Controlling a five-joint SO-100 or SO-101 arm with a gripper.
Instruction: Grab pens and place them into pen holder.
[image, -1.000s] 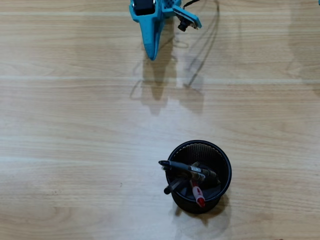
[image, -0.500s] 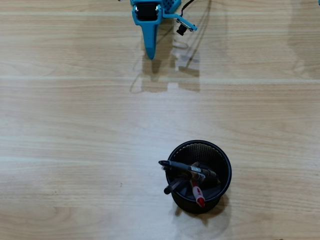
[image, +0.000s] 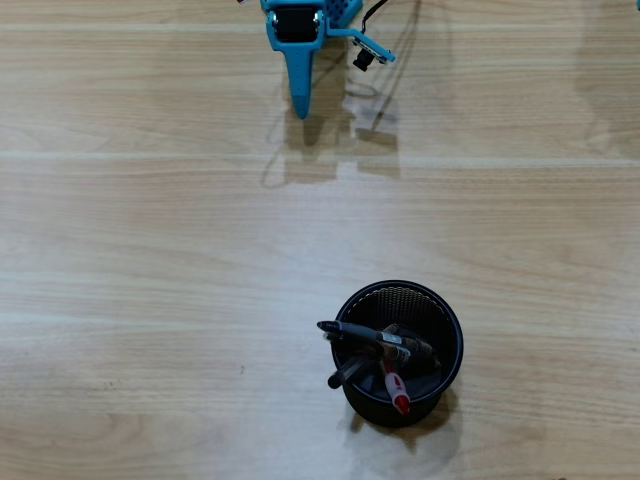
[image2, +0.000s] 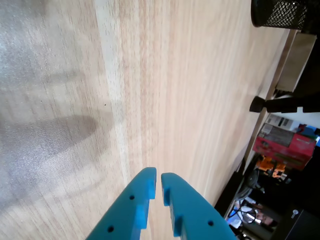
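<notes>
Overhead and wrist views of a light wood-grain laminate table (image: 150, 250) at what appears to be the close of the task. The round black wire-mesh pen holder (image: 440, 315) stands upright near the lower edge of the overhead view, well apart from the blue two-finger plastic gripper (image: 301, 105), which sits at the top edge near the arm's base. Several pens rest inside the holder, leaning against its wall because they are longer than the cup is deep: a long black pen (image: 350, 331) lies across the opening toward the left rim, a red-tipped pen (image: 396, 390) points toward the lower rim, and a dark, thick pen or marker (image: 346, 374) juts out at lower left. No pen is visible on the bare table in either view, so the collecting seems to be complete. In the wrist view the gripper (image2: 156, 175) shows its two blue fingers almost together, with only a narrow slit between the tips and nothing held; the holder (image2: 280, 14) appears at the upper right corner, far from the fingertips. The retracted, empty pose suggests a rest position.
</notes>
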